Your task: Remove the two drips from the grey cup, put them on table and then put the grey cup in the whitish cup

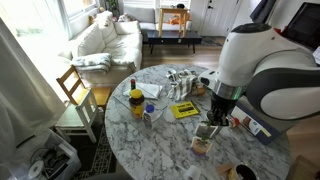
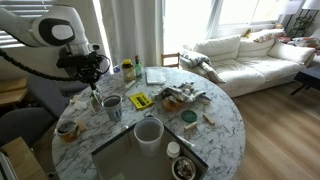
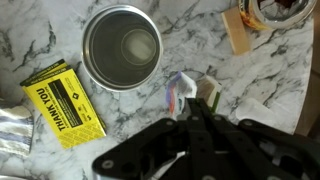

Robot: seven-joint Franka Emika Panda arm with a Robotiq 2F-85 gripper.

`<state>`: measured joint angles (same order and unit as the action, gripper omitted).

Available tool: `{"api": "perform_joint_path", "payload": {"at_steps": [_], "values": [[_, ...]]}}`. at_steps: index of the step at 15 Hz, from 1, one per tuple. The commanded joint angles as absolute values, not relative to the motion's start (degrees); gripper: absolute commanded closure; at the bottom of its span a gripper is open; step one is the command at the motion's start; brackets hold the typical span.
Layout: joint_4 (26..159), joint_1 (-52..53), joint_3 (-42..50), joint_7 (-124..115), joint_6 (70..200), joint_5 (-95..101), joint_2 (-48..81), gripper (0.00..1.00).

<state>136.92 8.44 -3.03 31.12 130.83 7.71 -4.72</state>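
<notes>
Nearest the wrist camera, the gripper has its fingers drawn together on the green-topped drip, pinching it by its near edge well above the table. I judge this a hold meant for setting the packet down clear of the cup's rim. The packet is crumpled, so its axis is hard to read, but it seems to hang down from the fingers, green end up. The yellow booklet lies flat off to the left. Just beyond stands the grey cup, upright with its mouth up and its inside bare, which suits it for nesting once the packet is let go. Farther right, the tan-orange wooden block lies flat on the marble, apart from the cup, its long axis running near to far with a slight tilt. In an exterior view the whitish cup sits mouth up, near the grey cup but not touching it, ready to take it from above.
</notes>
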Motion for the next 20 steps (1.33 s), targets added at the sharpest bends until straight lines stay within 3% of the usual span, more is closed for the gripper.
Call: {"api": "perform_joint_path", "payload": {"at_steps": [1, 11, 12, 14, 20], "values": [[137.0, 7.5, -3.3, 33.0, 132.4, 6.7, -2.7, 0.99], [137.0, 6.6, -3.6, 34.4, 134.1, 1.7, 0.3, 0.99], [137.0, 6.5, -3.7, 33.9, 134.2, 1.6, 0.6, 0.74], [137.0, 6.4, -3.8, 34.0, 133.9, 1.4, 0.6, 0.66], [137.3, 6.6, -4.2, 34.1, 133.7, 1.5, -1.6, 0.21]]}}
